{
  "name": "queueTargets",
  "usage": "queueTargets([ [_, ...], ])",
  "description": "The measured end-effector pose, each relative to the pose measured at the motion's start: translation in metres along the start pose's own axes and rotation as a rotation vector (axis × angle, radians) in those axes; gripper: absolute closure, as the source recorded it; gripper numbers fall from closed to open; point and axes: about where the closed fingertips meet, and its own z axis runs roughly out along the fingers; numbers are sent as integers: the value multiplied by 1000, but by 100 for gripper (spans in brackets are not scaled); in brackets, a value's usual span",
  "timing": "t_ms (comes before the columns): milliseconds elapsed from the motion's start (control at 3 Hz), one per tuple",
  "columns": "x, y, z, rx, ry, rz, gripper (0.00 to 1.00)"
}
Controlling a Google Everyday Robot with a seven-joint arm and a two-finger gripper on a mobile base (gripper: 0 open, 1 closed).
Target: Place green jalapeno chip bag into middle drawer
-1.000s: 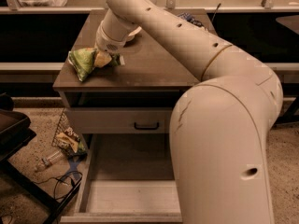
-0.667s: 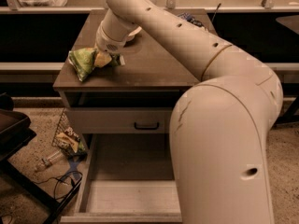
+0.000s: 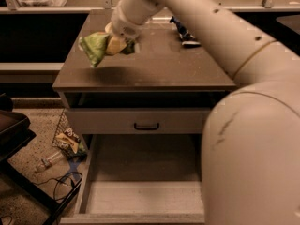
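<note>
The green jalapeno chip bag (image 3: 97, 46) is crumpled light green and hangs in the air above the left part of the cabinet top (image 3: 150, 67), casting a shadow below it. My gripper (image 3: 119, 43) is shut on the bag's middle. The middle drawer (image 3: 140, 196) is pulled out at the bottom of the view, a wide shallow light-grey tray with a bare floor. My arm and body cover its right side.
A dark blue chip bag (image 3: 183, 33) lies at the back right of the cabinet top. A grey drawer front with a black handle (image 3: 146, 126) sits above the open drawer. Litter and cables (image 3: 65, 146) lie on the floor to the left.
The green bag was resting on the cabinet top in the gripper's hold; now it is lifted off the surface and hangs above it.
</note>
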Motion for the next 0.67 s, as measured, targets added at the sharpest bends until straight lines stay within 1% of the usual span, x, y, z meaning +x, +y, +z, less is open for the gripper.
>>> queueTargets([
  [333,16,32,-65,56,-72,92,100],
  [667,37,75,-92,97,-119,180,100],
])
